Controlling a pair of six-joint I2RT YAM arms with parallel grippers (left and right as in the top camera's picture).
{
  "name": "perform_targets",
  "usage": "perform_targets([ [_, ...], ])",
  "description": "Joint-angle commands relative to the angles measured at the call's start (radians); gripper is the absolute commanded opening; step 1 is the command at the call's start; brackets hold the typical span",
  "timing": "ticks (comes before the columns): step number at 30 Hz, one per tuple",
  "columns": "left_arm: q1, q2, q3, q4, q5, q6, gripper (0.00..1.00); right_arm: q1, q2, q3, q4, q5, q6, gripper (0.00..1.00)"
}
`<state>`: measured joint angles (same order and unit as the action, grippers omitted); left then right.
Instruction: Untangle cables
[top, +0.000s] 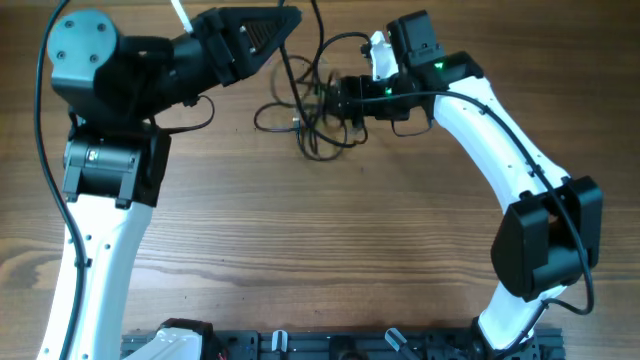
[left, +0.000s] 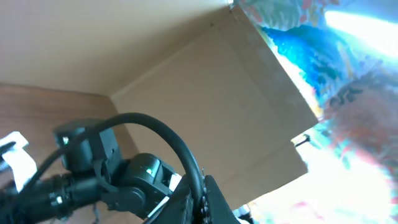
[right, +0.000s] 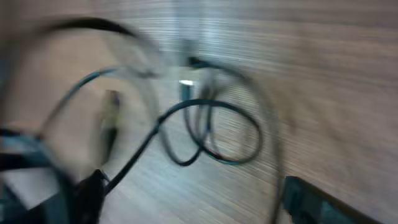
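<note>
The cables (top: 310, 120) lie in 1 loose tangle on the far side of the table (top: 350, 230). My left gripper (top: 292, 17) is clenched just left of them, though I can't tell whether it pinches a strand. The right gripper (top: 336, 100) is released, jaws wide, at the tangle's right edge.

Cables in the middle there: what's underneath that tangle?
Only the bare wooden table shows under the cables and through their loops. The right gripper covers the tangle's right edge, so whatever lies beneath it there is hidden.
</note>
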<state>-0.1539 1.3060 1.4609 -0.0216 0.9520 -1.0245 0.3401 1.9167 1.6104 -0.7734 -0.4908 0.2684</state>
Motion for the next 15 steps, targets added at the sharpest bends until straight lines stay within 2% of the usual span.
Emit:
perform_targets([
  [1,0.008,-0.016,0.019,0.004,-0.01,-0.064,0.04,-0.036,0.006,0.0,0.024,-0.246,-0.123,1.0],
  [2,0.008,-0.016,0.019,-0.006,-0.01,-0.052,0.04,-0.048,-0.002,0.0,0.029,-0.286,-0.14,1.0],
  [4,0.008,-0.016,0.019,-0.129,-0.01,0.071,0.04,-0.094,-0.042,0.0,0.04,-0.364,-0.145,1.0],
  [8,0.008,-0.011,0.018,-0.393,-0.025,0.292,0.04,-0.158,-0.1,0.0,0.034,-0.372,-0.133,1.0],
  [9,0.008,-0.009,0.018,-0.516,-0.061,0.386,0.04,-0.184,-0.122,0.0,0.032,-0.372,-0.111,1.0],
  [12,0.008,-0.008,0.018,-0.686,-0.182,0.584,0.04,-0.191,-0.131,0.0,0.031,-0.372,-0.099,1.0],
  [15,0.004,-0.008,0.018,-0.82,-0.386,0.709,0.04,-0.173,-0.131,0.0,0.022,-0.352,-0.084,0.99],
])
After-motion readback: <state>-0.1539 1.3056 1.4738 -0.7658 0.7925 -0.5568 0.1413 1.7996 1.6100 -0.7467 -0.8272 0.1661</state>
